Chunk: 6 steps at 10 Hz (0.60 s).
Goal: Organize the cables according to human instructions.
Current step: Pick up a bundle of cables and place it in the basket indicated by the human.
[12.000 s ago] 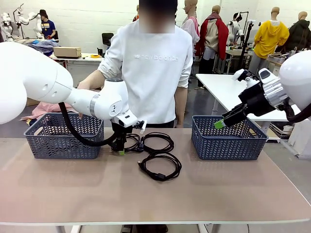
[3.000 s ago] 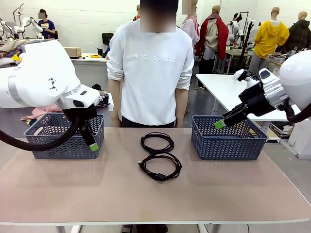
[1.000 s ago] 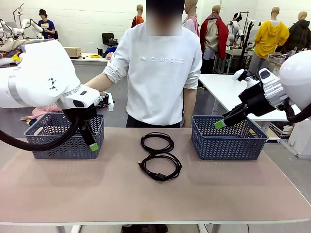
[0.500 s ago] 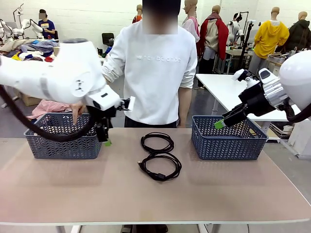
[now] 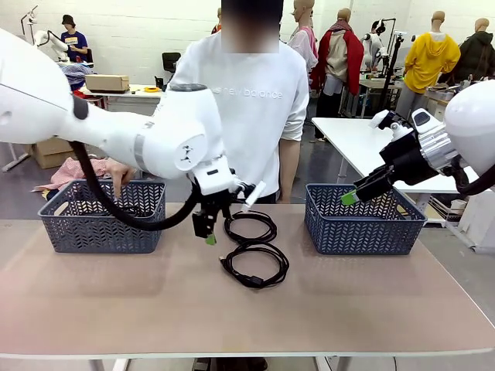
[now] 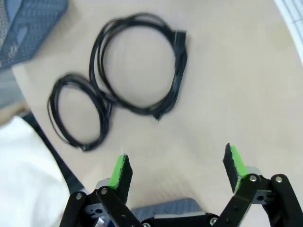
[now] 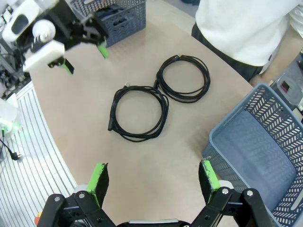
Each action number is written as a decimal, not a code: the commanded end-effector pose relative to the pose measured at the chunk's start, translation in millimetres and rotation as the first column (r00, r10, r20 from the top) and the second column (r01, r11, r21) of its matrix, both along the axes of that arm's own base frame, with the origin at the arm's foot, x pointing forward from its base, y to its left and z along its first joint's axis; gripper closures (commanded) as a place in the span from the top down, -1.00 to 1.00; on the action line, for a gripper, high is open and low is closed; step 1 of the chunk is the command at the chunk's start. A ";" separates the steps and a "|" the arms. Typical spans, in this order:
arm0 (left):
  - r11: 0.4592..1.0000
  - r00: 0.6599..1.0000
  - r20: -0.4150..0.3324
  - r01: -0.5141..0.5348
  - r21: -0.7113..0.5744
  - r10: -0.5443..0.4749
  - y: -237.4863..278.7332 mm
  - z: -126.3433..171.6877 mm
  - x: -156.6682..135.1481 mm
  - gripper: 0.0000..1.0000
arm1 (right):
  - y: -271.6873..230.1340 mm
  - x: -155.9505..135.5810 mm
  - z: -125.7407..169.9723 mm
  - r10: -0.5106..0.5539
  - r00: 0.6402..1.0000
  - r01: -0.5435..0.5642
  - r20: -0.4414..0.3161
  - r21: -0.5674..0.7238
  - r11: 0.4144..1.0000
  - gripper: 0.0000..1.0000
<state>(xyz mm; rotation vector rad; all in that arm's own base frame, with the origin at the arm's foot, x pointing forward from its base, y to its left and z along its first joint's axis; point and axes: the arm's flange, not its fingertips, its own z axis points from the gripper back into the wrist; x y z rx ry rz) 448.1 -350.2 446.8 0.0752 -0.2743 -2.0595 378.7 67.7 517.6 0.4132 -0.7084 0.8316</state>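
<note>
Left gripper (image 5: 207,232) moved from left basket (image 5: 100,228) to beside cables (image 5: 251,244), jaws apart, right gripper (image 5: 349,197) unchanged, spread.

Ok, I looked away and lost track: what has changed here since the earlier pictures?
The left gripper, open and empty, swung from over the left basket back to the middle, beside the far cable. The person's hand reached to that basket's rim. The third cable seen first has left the tabletop. That far cable, the near cable, the right gripper and right basket stayed put.
</note>
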 end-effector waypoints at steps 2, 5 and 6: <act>0.991 0.993 -0.019 0.120 0.053 -0.119 -12.9 -17.4 -0.2 1.00 | -0.6 2.7 -0.6 0.018 1.000 -0.018 0.009 0.022 1.000 1.00; 0.989 0.989 -0.040 0.142 0.044 -0.140 -19.7 -29.1 -2.2 1.00 | -0.6 2.7 -0.6 0.018 1.000 -0.018 0.009 0.022 1.000 1.00; 0.993 0.993 -0.039 0.116 0.037 -0.115 -25.0 -32.0 -7.8 1.00 | -0.6 2.7 -0.6 0.018 1.000 -0.018 0.009 0.022 1.000 1.00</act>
